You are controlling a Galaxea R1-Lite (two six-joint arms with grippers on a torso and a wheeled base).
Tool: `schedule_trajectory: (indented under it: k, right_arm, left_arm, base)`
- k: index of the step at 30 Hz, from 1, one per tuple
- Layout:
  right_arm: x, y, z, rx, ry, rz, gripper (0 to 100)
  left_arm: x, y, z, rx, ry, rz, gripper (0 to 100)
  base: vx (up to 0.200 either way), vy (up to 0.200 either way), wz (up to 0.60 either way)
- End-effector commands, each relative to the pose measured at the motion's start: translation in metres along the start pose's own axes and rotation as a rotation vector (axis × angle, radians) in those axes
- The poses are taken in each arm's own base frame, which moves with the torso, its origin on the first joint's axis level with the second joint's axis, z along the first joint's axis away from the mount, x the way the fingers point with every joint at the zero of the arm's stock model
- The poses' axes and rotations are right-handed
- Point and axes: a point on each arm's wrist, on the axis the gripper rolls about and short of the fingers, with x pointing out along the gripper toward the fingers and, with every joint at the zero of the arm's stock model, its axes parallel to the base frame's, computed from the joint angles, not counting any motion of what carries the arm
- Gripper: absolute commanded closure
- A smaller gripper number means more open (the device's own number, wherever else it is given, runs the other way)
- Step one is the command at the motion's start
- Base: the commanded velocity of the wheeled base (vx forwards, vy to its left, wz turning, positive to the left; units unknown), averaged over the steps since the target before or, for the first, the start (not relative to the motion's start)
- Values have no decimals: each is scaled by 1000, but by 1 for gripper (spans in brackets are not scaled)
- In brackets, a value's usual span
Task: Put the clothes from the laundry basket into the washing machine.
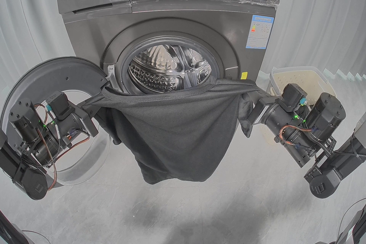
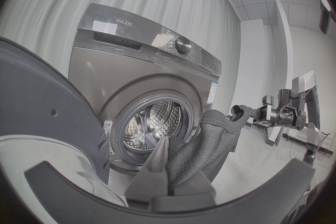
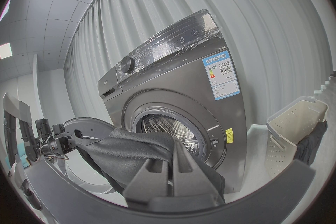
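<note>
A black garment (image 1: pixel 171 130) hangs spread out between my two grippers, just in front of the washing machine's open drum (image 1: pixel 167 65). Its top edge runs level with the lower rim of the opening and the rest sags toward the floor. My left gripper (image 1: pixel 89 105) is shut on the garment's left corner, seen close in the left wrist view (image 2: pixel 171 158). My right gripper (image 1: pixel 248 101) is shut on the right corner (image 3: pixel 169 161). The cream laundry basket (image 1: pixel 305 79) stands right of the machine, with a dark cloth (image 3: pixel 311 144) hanging over its rim.
The machine's round door (image 1: pixel 49 81) is swung open to the left, right behind my left arm. Grey curtains hang behind the machine. Bare grey floor (image 1: pixel 183 206) lies under the garment.
</note>
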Motion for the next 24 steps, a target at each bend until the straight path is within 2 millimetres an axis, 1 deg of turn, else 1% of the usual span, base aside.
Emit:
schedule_trajectory:
  k: [1, 5, 8, 11, 13, 14, 16, 17, 19, 20, 21, 24]
  right_arm:
    - [-1, 0, -1, 0, 4, -1, 100]
    - [-2, 0, -3, 1, 12, 1, 100]
    - [-7, 4, -12, 3, 55, 10, 100]
    - [-18, 7, -28, -2, 134, 24, 100]
    - [-20, 12, -39, 4, 172, 37, 100]
    - [-20, 15, -48, 2, 200, 44, 100]
    - [-20, 17, -55, 2, 220, 50, 100]
    - [-20, 17, -55, 2, 220, 50, 100]
    - [-17, 17, -67, -6, 252, 50, 100]
    - [-18, 18, -74, -8, 273, 53, 0]
    - [-19, 19, -80, -13, 295, 57, 0]
    - [-21, 25, -89, -11, 325, 74, 0]
  left_arm:
    - [0, -2, -1, -3, 4, -6, 100]
    - [0, -3, -2, -4, 9, -9, 100]
    - [1, -13, -9, -24, 36, -46, 100]
    - [3, -27, -21, -49, 80, -93, 100]
    - [8, -34, -26, -58, 94, -103, 100]
    - [11, -40, -28, -61, 96, -105, 100]
    - [14, -45, -32, -70, 107, -110, 100]
    - [14, -45, -32, -70, 107, -110, 100]
    - [27, -44, -39, -61, 109, -118, 100]
    - [31, -44, -39, -58, 102, -117, 100]
    - [35, -42, -38, -50, 86, -114, 100]
    - [42, -41, -31, -38, 49, -104, 100]
  base:
    - [0, 0, 0]
    - [0, 0, 0]
    - [0, 0, 0]
    - [0, 0, 0]
    - [0, 0, 0]
    - [0, 0, 0]
    - [0, 0, 0]
    - [0, 0, 0]
    - [0, 0, 0]
    - [0, 0, 0]
    - [0, 0, 0]
    - [0, 0, 0]
